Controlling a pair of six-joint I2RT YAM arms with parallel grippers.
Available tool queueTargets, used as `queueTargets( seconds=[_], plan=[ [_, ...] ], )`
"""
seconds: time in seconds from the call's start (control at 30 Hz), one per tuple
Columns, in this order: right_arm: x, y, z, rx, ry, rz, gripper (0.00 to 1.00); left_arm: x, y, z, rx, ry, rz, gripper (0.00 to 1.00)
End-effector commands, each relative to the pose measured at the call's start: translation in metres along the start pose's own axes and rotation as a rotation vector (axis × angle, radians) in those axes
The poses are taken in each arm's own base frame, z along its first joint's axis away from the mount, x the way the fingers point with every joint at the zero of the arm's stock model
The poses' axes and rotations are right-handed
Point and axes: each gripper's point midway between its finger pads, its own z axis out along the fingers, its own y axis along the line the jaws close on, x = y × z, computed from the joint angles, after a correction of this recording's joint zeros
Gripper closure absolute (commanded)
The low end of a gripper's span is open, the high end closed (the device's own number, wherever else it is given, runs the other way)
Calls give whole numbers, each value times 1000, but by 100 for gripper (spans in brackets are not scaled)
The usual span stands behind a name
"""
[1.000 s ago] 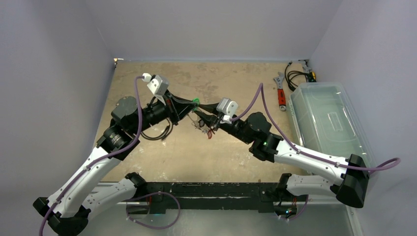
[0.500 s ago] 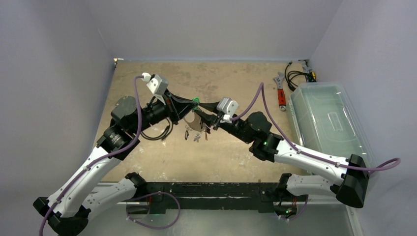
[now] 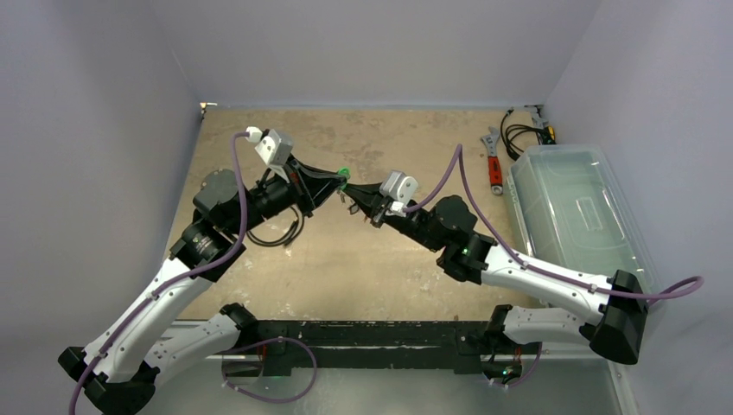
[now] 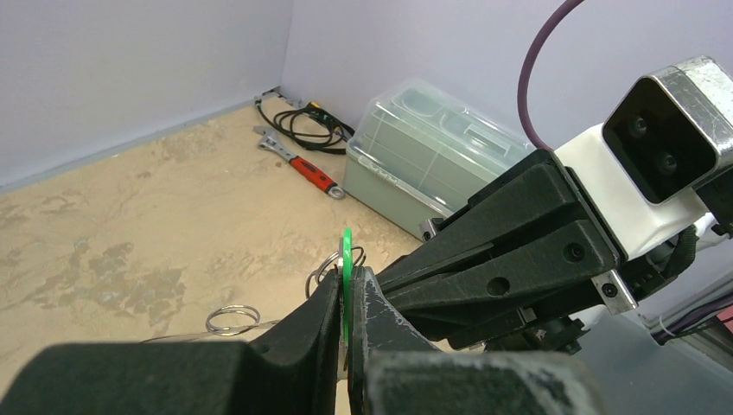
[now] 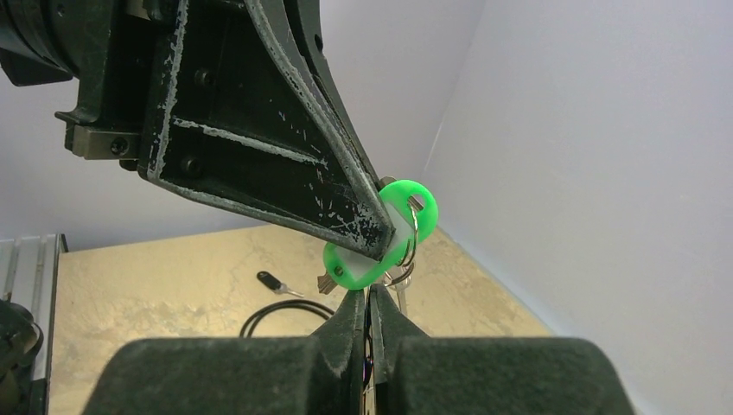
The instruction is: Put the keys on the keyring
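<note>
No legible text, labels or numbers

- Left gripper (image 3: 341, 179) and right gripper (image 3: 349, 198) are nearly tip to tip mid-table, with the green key tag (image 5: 380, 233) filling the gap.
- Bin (image 3: 577, 212), wrench (image 3: 493, 166) and cable coil (image 3: 521, 134) crowd my right.
- Near table (image 3: 363, 277) looks open to me.

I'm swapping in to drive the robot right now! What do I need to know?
Left hand: shut on the green key tag, held off the table.
Right hand: shut just under the tag; whether it grips anything is unclear.
Silvery keys hang by the tag; one black-headed key lies on the table.
Done: tag lifted. Left: threading the loose key, it seems.
</note>
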Motion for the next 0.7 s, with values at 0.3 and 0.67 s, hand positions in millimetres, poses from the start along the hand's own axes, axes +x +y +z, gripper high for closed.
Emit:
queueTargets(
  seconds=[0.3, 0.67],
  plan=[
    [-38, 8, -27, -86, -122, -117, 100, -28, 4, -20, -79, 28, 178, 100],
    [-35, 33, -40, -227, -132, -139, 100, -31, 3, -14, -68, 52, 204, 100]
  ],
)
